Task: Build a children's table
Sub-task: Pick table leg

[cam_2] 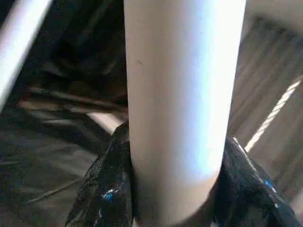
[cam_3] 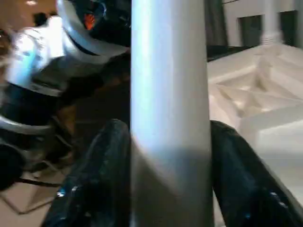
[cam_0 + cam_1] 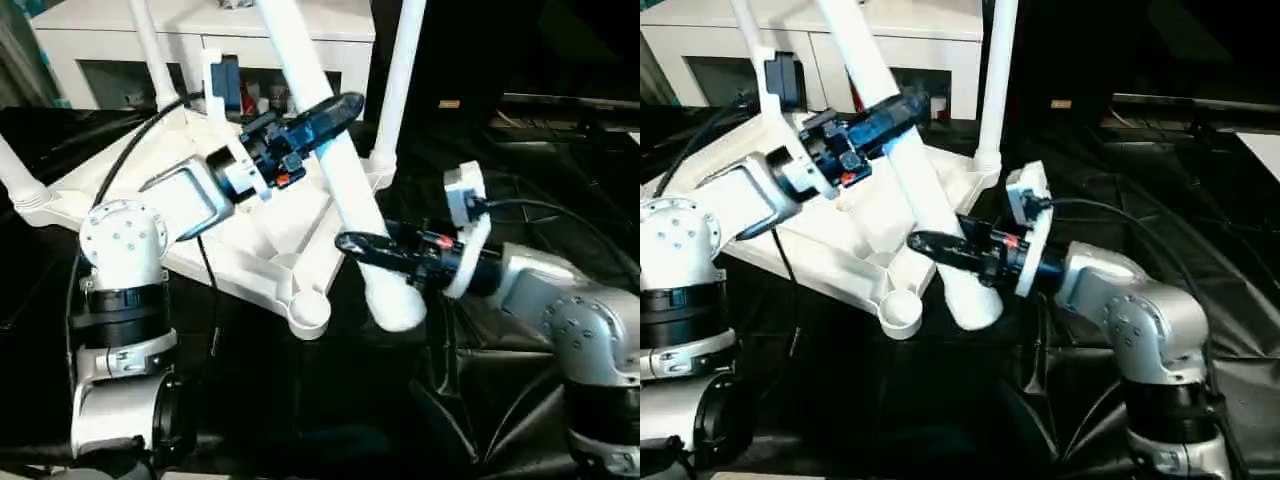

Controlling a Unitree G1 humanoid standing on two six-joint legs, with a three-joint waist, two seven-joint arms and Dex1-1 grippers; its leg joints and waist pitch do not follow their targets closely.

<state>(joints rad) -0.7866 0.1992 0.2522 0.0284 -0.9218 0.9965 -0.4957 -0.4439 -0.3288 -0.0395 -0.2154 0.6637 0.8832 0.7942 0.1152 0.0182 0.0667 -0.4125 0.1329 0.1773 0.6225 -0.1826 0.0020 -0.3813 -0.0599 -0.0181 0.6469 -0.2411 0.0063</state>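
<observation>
The children's table lies upside down and tilted on black cloth, its ribbed white top (image 3: pixel 250 250) showing. Three legs stand in corner sockets: one at the back right (image 3: pixel 400 80), one at the back left (image 3: pixel 150 50), one at the far left (image 3: pixel 15 170). The near corner socket (image 3: pixel 308 312) holds nothing. A fourth leg (image 3: pixel 340 170) slants across the top, its thick end hanging beside that socket. My left gripper (image 3: pixel 345 115) is shut on its middle, with fingers (image 1: pixel 104 189) pressed to both sides. My right gripper (image 3: pixel 360 250) is shut on it close to the thick end, fingers (image 2: pixel 99 179) flanking the tube.
A white cabinet (image 3: pixel 120 50) with glass-fronted compartments stands right behind the table. Crumpled black cloth (image 3: pixel 330 400) covers the work surface in front and to the right. Dark equipment and cables (image 3: pixel 560 110) sit at the back right.
</observation>
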